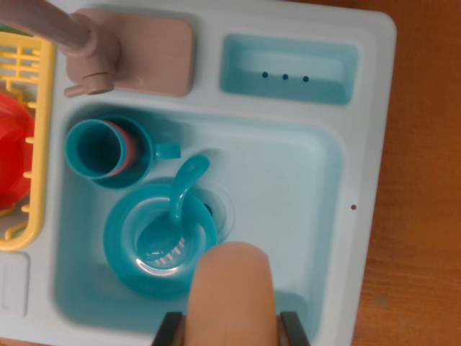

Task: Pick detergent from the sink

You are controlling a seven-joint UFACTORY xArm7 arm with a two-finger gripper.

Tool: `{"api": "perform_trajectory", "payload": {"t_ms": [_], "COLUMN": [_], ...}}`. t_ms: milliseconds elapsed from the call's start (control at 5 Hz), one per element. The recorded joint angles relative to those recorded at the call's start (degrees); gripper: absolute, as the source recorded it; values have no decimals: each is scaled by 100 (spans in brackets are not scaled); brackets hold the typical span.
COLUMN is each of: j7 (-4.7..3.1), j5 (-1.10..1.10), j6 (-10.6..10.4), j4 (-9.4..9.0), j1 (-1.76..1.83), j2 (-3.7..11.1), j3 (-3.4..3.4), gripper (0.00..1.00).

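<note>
The detergent [232,288] is a peach-coloured, round-topped bottle at the bottom middle of the wrist view, over the front part of the light-blue sink [302,187]. My gripper [230,330] is shut on it: one dark finger [167,330] presses against its left side and the other [295,329] against its right. The bottle's lower part is cut off by the picture's bottom edge. It overlaps the rim of a teal bowl.
Inside the sink lie a teal bowl [122,245] with a teal spoon [180,194] and a teal cup [101,150] with a pink cup nested in it. A pink faucet [94,50] stands at the back left, a yellow rack [32,137] with a red item on the left, a small tray [288,68] at the back, and wooden table [425,180] on the right.
</note>
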Motion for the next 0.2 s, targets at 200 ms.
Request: {"api": "perform_trajectory", "payload": {"t_ms": [200], "j7": [0], "j5": [0], "j6": [0], "j4": [0], "j1": [0], "j2": [0], "j3": [0], "gripper": [100]}}
